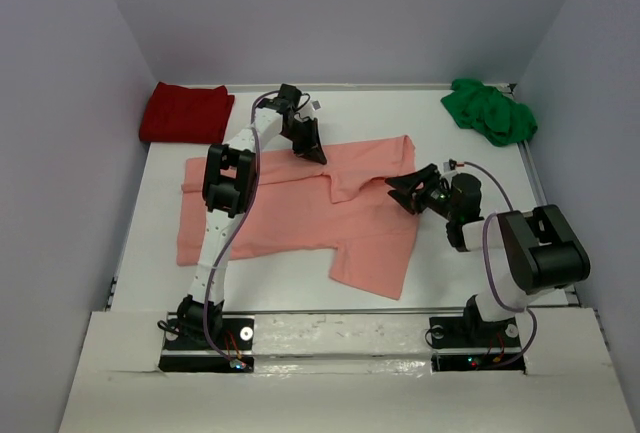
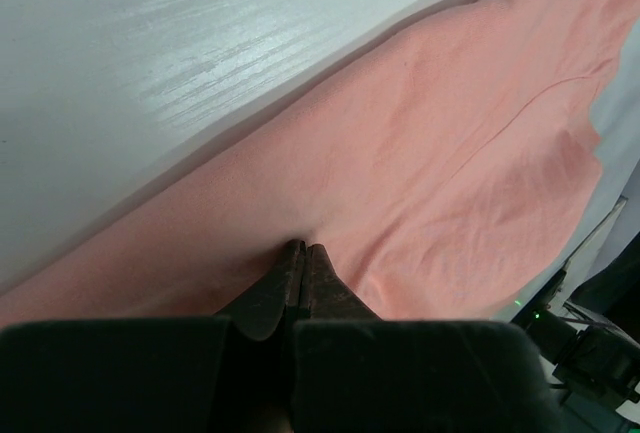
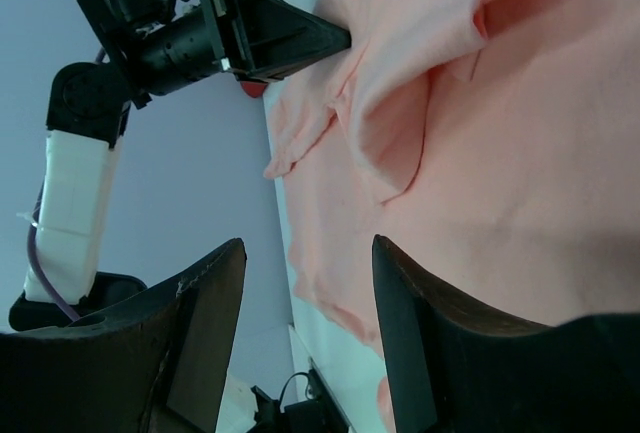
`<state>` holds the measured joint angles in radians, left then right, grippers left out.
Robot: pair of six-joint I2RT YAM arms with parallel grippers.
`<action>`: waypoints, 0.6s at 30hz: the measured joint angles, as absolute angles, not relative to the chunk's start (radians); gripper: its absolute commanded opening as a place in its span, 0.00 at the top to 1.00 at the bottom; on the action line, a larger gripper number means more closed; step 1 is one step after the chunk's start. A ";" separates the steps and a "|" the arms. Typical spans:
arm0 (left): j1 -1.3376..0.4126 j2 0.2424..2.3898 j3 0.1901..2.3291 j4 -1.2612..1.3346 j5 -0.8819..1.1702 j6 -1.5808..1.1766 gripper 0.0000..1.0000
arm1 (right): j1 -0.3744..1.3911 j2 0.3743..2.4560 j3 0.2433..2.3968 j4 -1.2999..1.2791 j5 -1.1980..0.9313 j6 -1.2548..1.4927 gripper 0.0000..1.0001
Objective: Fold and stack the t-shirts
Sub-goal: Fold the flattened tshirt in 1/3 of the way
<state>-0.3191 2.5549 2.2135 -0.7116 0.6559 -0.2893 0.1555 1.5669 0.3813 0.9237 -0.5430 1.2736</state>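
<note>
As your left tool (image 2: 300, 250) pinches the pink shirt (image 1: 300, 213) for folding, your open, empty right tool (image 3: 307, 243) must grip it next.

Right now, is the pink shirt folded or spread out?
Spread out: the pink shirt lies open across the table, only its far edge rumpled. The left claw pinches that edge.

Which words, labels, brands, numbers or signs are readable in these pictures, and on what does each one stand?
No text is readable in any view.
The salmon-pink t-shirt, the dark red t-shirt and the green t-shirt: plain, no print or label shows.
The small white tag on the left arm: too small to read.
</note>
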 measured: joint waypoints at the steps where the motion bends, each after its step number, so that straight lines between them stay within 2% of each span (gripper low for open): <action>1: -0.318 2.555 2.214 -0.712 0.656 -0.289 0.97 | 0.153 1.573 0.389 0.931 -0.542 1.272 0.41; 18: -0.318 2.555 2.214 -0.713 0.656 -0.286 0.97 | 0.096 1.644 0.529 0.828 -0.493 1.118 0.42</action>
<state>-0.3180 2.5549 2.2139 -0.7132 0.6556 -0.2863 0.0963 1.6440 0.5285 0.8276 -0.4934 1.1175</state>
